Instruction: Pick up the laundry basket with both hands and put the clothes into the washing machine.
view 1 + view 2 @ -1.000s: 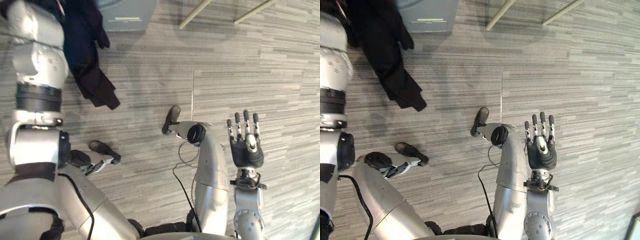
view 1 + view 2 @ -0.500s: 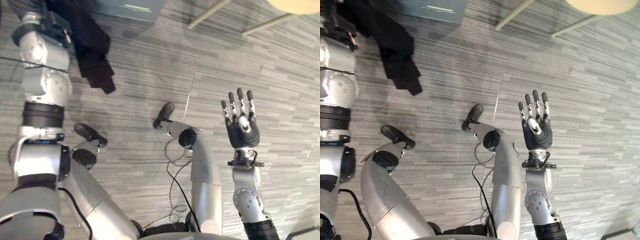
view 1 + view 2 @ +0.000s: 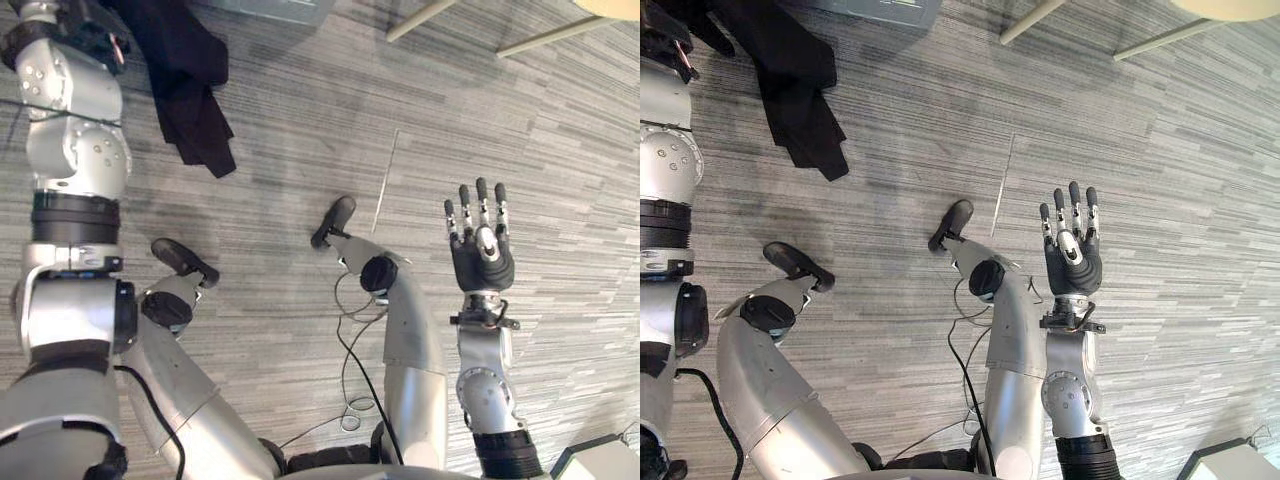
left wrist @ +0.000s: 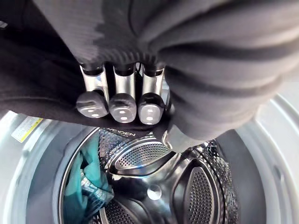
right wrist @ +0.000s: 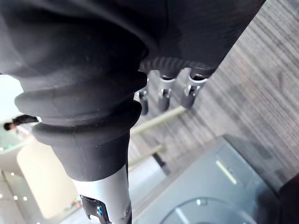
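Garment point(image 3: 190, 90): black, clutched by left hand point(image 4: 122, 100) above washing machine drum point(image 4: 201, 191)
Right hand point(image 3: 481, 255): fingers straight, empty, over floor point(image 3: 560, 130)

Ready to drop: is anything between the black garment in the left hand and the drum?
Nothing visible. The left hand grips the garment right at the open drum; a teal cloth lies inside, to one side. The right hand hangs open, idle.

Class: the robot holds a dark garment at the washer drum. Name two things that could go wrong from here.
The black garment hangs long from the left hand; released early, part may drape outside the drum. The right hand is open over the floor, so it likely cannot help.
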{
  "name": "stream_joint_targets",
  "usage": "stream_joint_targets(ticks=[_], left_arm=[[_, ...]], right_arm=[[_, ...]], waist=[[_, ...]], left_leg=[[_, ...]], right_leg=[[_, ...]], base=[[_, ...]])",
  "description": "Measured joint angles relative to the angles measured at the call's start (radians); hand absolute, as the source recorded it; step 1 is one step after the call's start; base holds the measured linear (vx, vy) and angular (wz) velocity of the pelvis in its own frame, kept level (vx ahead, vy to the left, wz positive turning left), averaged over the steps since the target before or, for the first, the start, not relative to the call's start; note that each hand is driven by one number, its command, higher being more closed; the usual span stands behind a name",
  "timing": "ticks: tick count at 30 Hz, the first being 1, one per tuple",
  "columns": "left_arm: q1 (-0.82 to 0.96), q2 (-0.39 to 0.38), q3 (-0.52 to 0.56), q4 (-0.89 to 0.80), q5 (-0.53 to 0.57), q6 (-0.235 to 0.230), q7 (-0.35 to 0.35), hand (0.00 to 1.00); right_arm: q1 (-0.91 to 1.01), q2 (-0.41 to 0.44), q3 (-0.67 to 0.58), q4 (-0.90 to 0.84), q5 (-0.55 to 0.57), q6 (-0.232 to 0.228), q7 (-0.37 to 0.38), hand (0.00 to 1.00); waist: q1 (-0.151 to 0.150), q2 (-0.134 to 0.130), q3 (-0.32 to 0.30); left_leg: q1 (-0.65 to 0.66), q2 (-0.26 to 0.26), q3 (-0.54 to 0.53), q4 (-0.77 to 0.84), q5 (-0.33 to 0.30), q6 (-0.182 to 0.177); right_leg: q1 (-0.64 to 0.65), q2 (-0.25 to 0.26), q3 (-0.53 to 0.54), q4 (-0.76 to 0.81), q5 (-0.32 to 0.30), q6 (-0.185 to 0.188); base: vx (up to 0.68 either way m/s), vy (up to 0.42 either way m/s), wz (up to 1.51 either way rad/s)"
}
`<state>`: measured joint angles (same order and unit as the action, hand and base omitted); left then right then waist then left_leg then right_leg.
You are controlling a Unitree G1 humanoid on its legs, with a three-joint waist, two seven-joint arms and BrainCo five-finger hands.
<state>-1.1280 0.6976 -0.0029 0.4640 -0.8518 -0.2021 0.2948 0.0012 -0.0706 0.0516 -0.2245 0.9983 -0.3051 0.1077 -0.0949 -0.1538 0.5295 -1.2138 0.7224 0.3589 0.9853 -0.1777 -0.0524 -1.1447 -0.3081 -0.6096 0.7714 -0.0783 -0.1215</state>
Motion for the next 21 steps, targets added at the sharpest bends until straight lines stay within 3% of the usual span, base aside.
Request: stream_joint_targets(ticks=[4,7,9,11,13,14,15,17,19,21], left_arm=[[0.0,-0.09,0.07,-0.001,0.005,0.01,0.041,1.0],[0.04,-0.13,0.134,-0.035,0.051,0.012,0.06,1.0],[0.199,-0.156,0.169,-0.179,0.1,0.001,0.058,1.0],[0.366,-0.234,0.165,-0.282,0.147,-0.028,0.056,1.0],[0.502,-0.34,0.127,-0.302,0.187,-0.029,0.055,1.0],[0.602,-0.369,0.115,-0.286,0.211,-0.03,0.045,1.0],[0.656,-0.369,0.099,-0.235,0.228,-0.028,0.033,1.0],[0.676,-0.372,0.085,-0.183,0.237,-0.027,0.03,1.0],[0.697,-0.401,0.078,-0.181,0.241,-0.027,0.018,1.0],[0.763,-0.473,0.029,-0.209,0.281,-0.028,-0.01,1.0]], right_arm=[[0.089,0.005,0.006,-0.041,-0.027,0.017,0.002,0.0],[0.182,0.005,0.019,-0.082,-0.03,0.05,0.004,0.0],[0.255,0.007,0.121,-0.181,-0.041,0.055,0.005,0.0],[0.287,0.01,0.238,-0.211,-0.093,0.082,0.014,0.0],[0.29,0.011,0.31,-0.2,-0.146,0.112,0.033,0.0],[0.275,0.011,0.324,-0.152,-0.168,0.12,0.056,0.0],[0.26,0.009,0.307,-0.086,-0.182,0.119,0.07,0.0],[0.234,0.003,0.26,0.005,-0.186,0.119,0.07,0.0],[0.211,-0.006,0.212,0.078,-0.189,0.123,0.067,0.0],[0.205,-0.008,0.155,0.108,-0.204,0.131,0.064,0.0]], waist=[[0.003,0.0,0.0],[-0.001,0.0,0.0],[-0.002,0.0,0.0],[0.016,0.0,0.0],[0.058,0.0,-0.014],[0.059,0.005,-0.086],[0.063,0.015,-0.153],[0.074,0.048,-0.174],[0.087,0.07,-0.186],[0.077,0.109,-0.208]], left_leg=[[0.124,0.005,0.02,-0.011,-0.023,-0.007],[0.328,-0.026,0.079,-0.083,-0.021,-0.016],[0.492,-0.048,0.118,-0.144,-0.012,-0.037],[0.659,-0.075,0.145,-0.226,-0.002,-0.068],[0.831,-0.132,0.172,-0.36,0.057,-0.096],[0.869,-0.176,0.164,-0.451,0.097,-0.086],[0.878,-0.213,0.152,-0.531,0.133,-0.026],[0.909,-0.225,0.142,-0.566,0.166,0.024],[0.924,-0.238,0.136,-0.511,0.149,0.026],[0.957,-0.299,0.122,-0.438,0.048,-0.003]], right_leg=[[0.115,0.012,0.002,-0.036,0.012,0.003],[0.261,0.011,0.017,-0.067,-0.002,0.025],[0.372,0.01,0.034,-0.076,-0.025,0.042],[0.5,0.011,0.032,-0.085,-0.068,0.065],[0.627,0.005,0.015,-0.109,-0.095,0.067],[0.654,-0.002,-0.009,-0.13,-0.115,0.078],[0.68,0.003,-0.035,-0.165,-0.122,0.074],[0.742,0.014,-0.068,-0.204,-0.112,0.066],[0.782,0.002,-0.086,-0.212,-0.11,0.061],[0.846,-0.018,-0.103,-0.241,-0.097,0.082]], base=[[0.0,0.021,-0.02],[0.0,-0.034,0.15],[0.03,-0.095,0.12],[0.06,-0.101,0.21],[0.09,-0.153,0.43],[0.13,-0.215,0.65],[0.13,-0.169,0.65],[0.16,-0.106,0.47],[0.11,-0.001,0.27],[0.06,0.125,0.38]])
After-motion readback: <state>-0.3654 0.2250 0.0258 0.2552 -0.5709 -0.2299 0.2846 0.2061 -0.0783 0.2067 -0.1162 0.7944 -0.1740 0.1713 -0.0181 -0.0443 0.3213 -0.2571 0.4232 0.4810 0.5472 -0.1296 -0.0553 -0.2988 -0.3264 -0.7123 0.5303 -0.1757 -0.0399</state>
